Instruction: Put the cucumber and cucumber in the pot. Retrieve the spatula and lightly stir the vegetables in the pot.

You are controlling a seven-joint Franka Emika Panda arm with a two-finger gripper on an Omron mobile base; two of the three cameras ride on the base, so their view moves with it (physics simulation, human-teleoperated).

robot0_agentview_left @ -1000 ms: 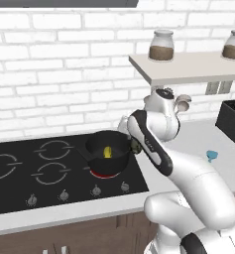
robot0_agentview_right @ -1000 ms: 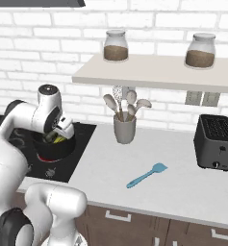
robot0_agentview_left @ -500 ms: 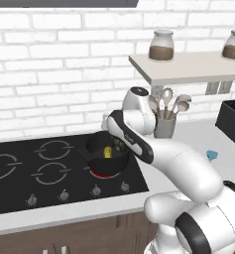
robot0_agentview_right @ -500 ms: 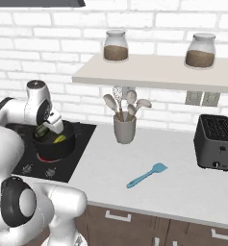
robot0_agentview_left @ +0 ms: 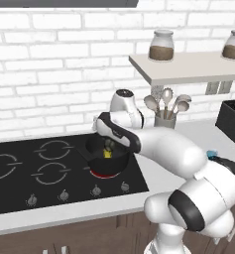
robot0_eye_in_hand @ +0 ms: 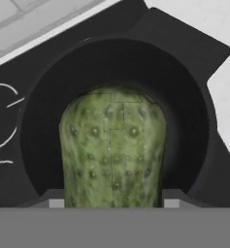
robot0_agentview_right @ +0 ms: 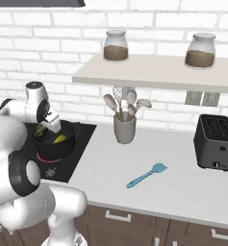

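The light grey countertop (robot0_agentview_right: 183, 182) carries a black cooktop (robot0_agentview_left: 49, 173) set into its left part. The black pot (robot0_agentview_right: 55, 145) stands on the cooktop's front right burner, which glows red. Right of the cooktop, a grey utensil holder (robot0_agentview_right: 124, 129) stands near the brick wall. The light-blue spatula (robot0_agentview_right: 146, 175) lies flat, right of the holder and nearer the front edge. A black toaster (robot0_agentview_right: 218, 142) stands further right.
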